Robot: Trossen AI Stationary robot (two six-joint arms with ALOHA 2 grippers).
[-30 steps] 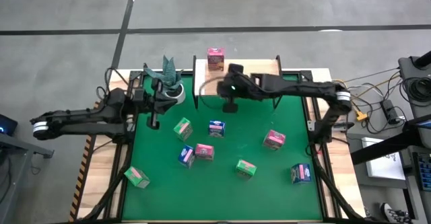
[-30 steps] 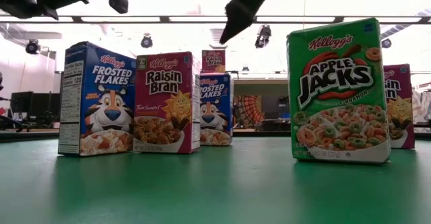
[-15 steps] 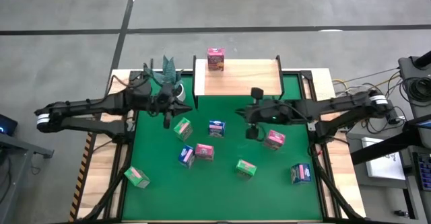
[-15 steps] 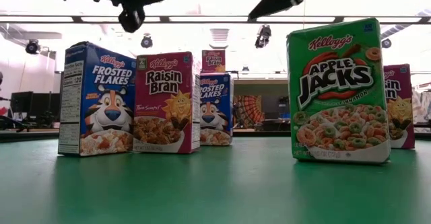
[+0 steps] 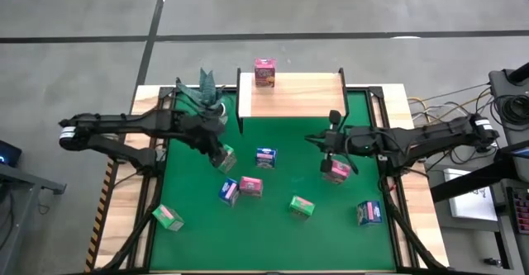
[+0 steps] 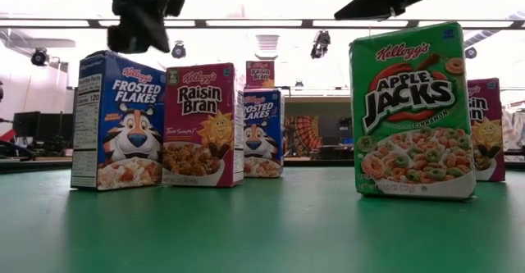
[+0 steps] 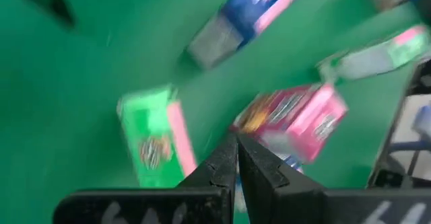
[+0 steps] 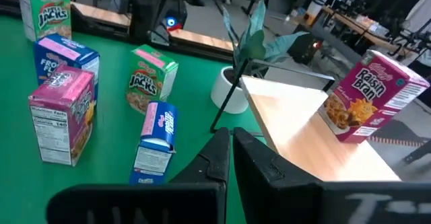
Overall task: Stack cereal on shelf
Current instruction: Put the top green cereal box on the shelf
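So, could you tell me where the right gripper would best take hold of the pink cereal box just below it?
Probably from above, across the two narrow side faces. The pink cereal box stands upright and alone on the green mat, so both sides look free. The right gripper is shut and would need to open first.

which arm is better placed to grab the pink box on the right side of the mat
Right. Seen from above, the right gripper hangs directly beside that pink box. The left gripper is across the mat, over a green box.
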